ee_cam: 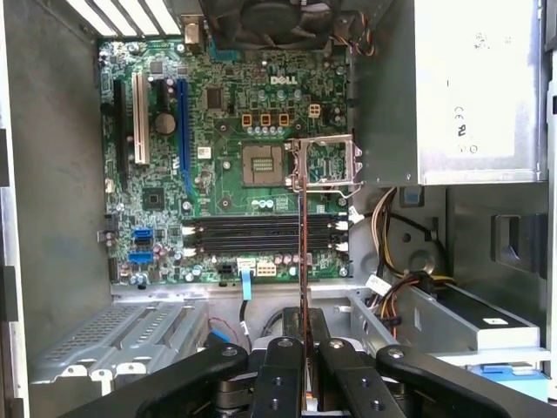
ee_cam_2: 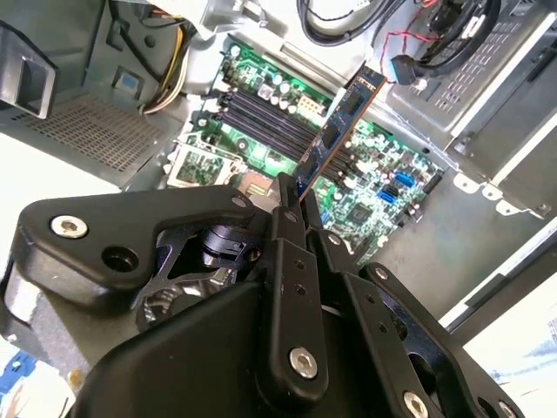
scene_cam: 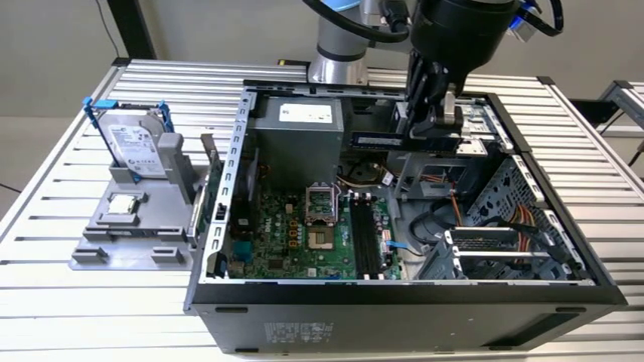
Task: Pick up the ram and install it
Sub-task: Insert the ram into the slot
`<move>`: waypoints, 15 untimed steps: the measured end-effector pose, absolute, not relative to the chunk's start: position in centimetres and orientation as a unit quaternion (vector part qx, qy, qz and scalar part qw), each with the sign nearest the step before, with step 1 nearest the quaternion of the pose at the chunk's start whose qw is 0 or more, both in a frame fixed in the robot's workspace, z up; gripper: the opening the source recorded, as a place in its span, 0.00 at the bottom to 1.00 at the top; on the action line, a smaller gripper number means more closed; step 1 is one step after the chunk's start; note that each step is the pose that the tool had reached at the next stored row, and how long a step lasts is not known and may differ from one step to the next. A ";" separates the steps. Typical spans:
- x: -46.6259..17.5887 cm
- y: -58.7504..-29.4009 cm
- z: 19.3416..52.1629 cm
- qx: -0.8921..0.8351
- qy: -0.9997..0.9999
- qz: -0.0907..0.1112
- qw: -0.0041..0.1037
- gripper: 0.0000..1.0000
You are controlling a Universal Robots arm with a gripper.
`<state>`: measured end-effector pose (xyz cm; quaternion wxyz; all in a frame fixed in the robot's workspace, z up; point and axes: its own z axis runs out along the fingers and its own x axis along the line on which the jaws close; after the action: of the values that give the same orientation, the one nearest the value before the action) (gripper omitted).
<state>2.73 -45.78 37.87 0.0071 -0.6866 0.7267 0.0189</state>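
1. Exterior view, from its left: the hard drive stood upright in a grey fixture, just beside the open computer case.
2. Inside the case the motherboard lay flat. Its long black slots looked empty.
3. The ram hung in the air above the board, well apart from the slots. The gripper was clenched near the middle of it. The second wrist view confirmed this: the ram stuck out from the gripper.
4. My read: you were mid-carry. In the first wrist view the ram showed edge-on and crossed the slots rather than running along them. Doing this step well meant a firm grip, no tilt, and the stick squared to a slot.
5. Toward the exterior view's right, orange cables sat near the path and could snag.
6. Surface: a slatted metal table, ridged but level. A second table stood at the far right, with a pale wall behind.
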 end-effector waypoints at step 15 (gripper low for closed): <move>2.8 -45.8 37.9 -0.686 0.728 0.019 0.007 0.00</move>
<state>2.77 -45.80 37.87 0.0071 -0.6855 0.7278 0.0189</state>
